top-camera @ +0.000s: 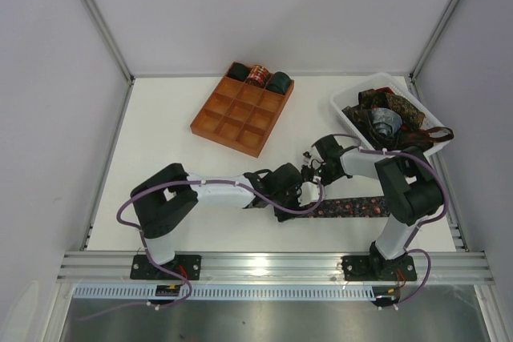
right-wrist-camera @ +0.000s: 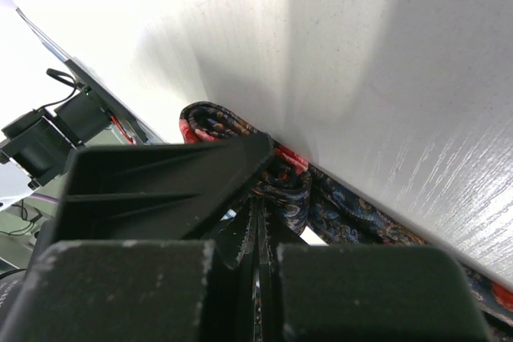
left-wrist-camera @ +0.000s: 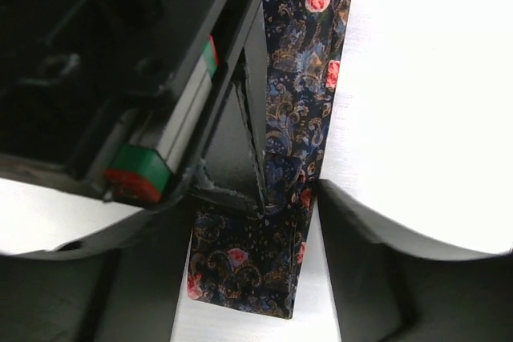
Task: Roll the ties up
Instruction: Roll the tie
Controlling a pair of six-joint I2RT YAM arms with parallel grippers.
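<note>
A dark paisley tie with pink roses lies flat across the near table. In the left wrist view its squared end sits between the fingers of my left gripper, which stand open on either side with white table showing in the gaps. My right gripper is shut on the tie, where the fabric curls into a small fold at its fingertips. From above, the left gripper and right gripper meet at the tie's left end. Three rolled ties fill the tray's back row.
The orange-brown gridded tray sits at the back centre. A white bin at the right holds a heap of loose ties. Grey walls enclose the table on three sides, and a metal rail runs along the near edge.
</note>
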